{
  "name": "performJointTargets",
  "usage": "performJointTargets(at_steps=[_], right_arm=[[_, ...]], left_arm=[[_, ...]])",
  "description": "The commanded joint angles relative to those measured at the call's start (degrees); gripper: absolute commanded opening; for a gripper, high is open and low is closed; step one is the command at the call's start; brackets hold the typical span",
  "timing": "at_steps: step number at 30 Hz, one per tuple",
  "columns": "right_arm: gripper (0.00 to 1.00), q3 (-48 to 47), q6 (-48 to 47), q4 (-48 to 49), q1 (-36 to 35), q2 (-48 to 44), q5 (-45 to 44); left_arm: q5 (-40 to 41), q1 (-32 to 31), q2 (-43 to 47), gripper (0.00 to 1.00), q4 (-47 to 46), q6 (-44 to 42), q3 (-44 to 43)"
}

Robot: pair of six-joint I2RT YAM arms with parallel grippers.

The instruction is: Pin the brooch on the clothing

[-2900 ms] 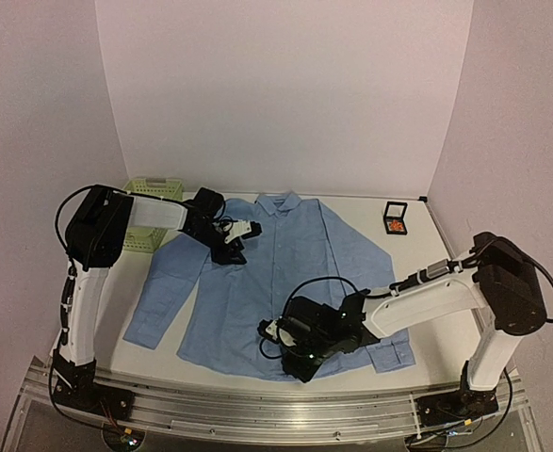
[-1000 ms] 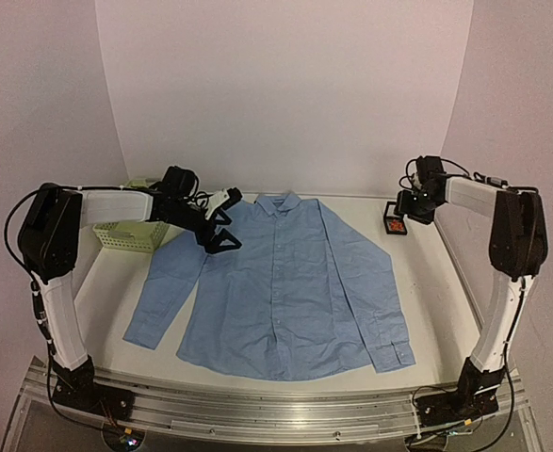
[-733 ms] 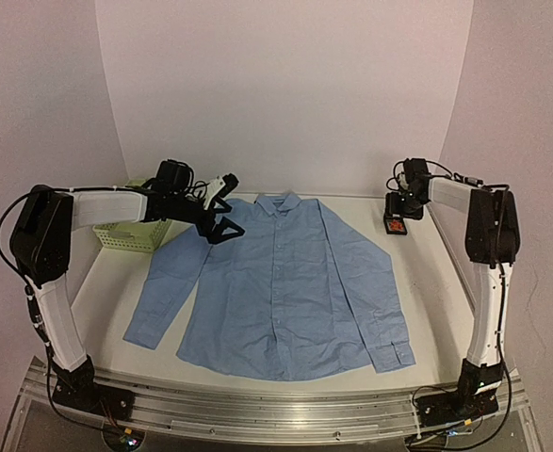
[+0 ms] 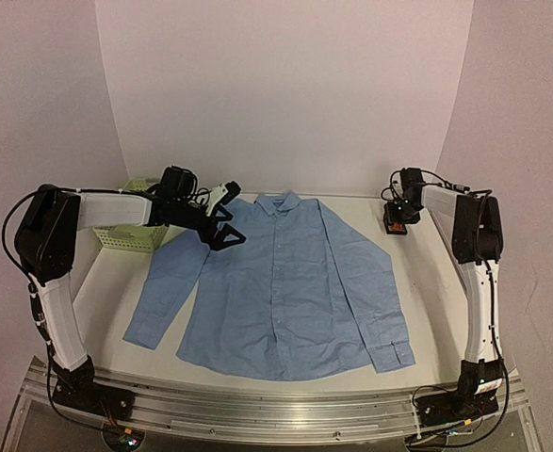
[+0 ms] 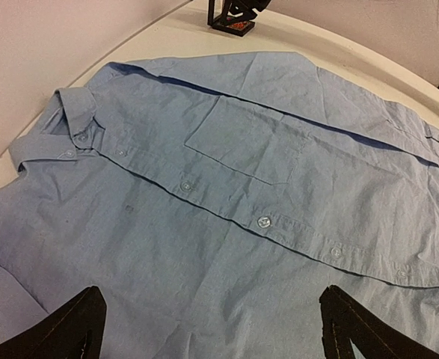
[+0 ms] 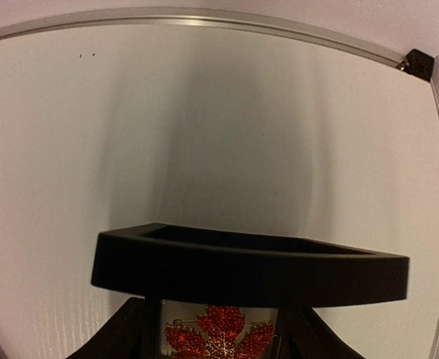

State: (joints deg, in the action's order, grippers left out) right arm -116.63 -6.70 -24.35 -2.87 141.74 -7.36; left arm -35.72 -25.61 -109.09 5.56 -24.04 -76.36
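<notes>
Right fingers stood apart, one on each side of the brooch. It lay inside the small black box at the far right of the table. Couldn't tell whether they touched or pinched it. Right gripper was down at the box. Left fingers were spread wide, holding nothing. Left gripper was over the shirt, on its shoulder next to the collar, well apart from the brooch. Shirt lay flat, front up, buttoned, with one sleeve near the box.
</notes>
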Motion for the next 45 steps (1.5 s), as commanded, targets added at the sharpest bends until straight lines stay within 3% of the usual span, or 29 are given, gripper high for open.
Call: performJointTargets(at_steps=[1, 10, 15, 33, 45], right_arm=[[0.6, -3.32, -0.78, -0.16, 0.23, 2.03, 1.41], [0.56, 0.08, -0.57, -0.34, 0.5, 1.34, 1.84], [0.44, 1.93, -1.76, -0.34, 0.49, -0.75, 3.89], [0.24, 2.32, -3.83, -0.34, 1.73, -1.72, 8.89], [0.21, 2.87, -5.51, -0.33, 1.73, -5.43, 9.66]], left_arm=[[0.74, -0.32, -0.71, 0.99, 0.13, -0.72, -1.77], [1.83, -0.32, -1.05, 1.0, 0.74, -1.9, -2.12], [1.87, -0.32, -1.35, 1.0, 0.87, -2.25, -2.27], [2.72, -0.32, -1.36, 0.99, 0.98, -2.7, -2.3], [3.0, -0.35, -0.83, 1.0, 0.6, -3.2, -1.72]])
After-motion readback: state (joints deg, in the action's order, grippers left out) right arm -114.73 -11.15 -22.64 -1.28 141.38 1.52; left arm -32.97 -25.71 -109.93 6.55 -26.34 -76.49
